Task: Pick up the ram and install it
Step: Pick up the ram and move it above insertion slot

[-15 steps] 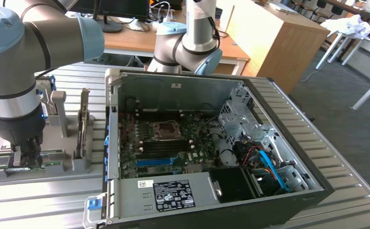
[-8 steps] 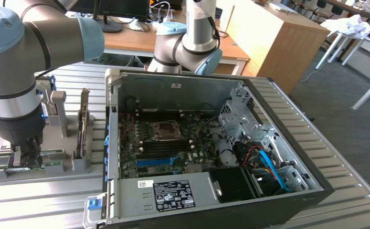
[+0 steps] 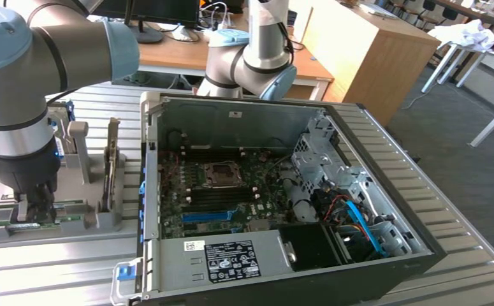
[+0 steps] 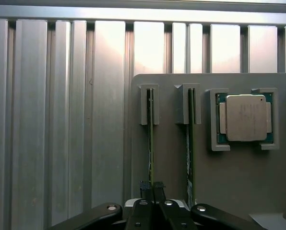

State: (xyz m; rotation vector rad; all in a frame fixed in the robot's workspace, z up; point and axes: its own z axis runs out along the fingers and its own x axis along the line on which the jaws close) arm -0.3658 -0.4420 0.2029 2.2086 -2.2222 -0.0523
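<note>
The ram (image 4: 150,143) is a thin green stick seen edge-on, standing in a slot of the grey holder (image 4: 169,143). My gripper (image 4: 151,188) is shut on its middle, the two dark fingertips (image 4: 145,188) pressed together around its edge. In the exterior view my gripper (image 3: 32,215) reaches straight down onto the green ram (image 3: 70,218) in the holder (image 3: 102,220) at the exterior view's left. The stick still rests in its slot.
A second green stick (image 4: 191,143) stands in the neighbouring slot, and a square silver processor (image 4: 246,117) lies in its pocket beyond. The open computer case (image 3: 229,264) with its motherboard (image 3: 221,191) lies to the exterior view's right. An upright card (image 3: 111,166) stands in the holder.
</note>
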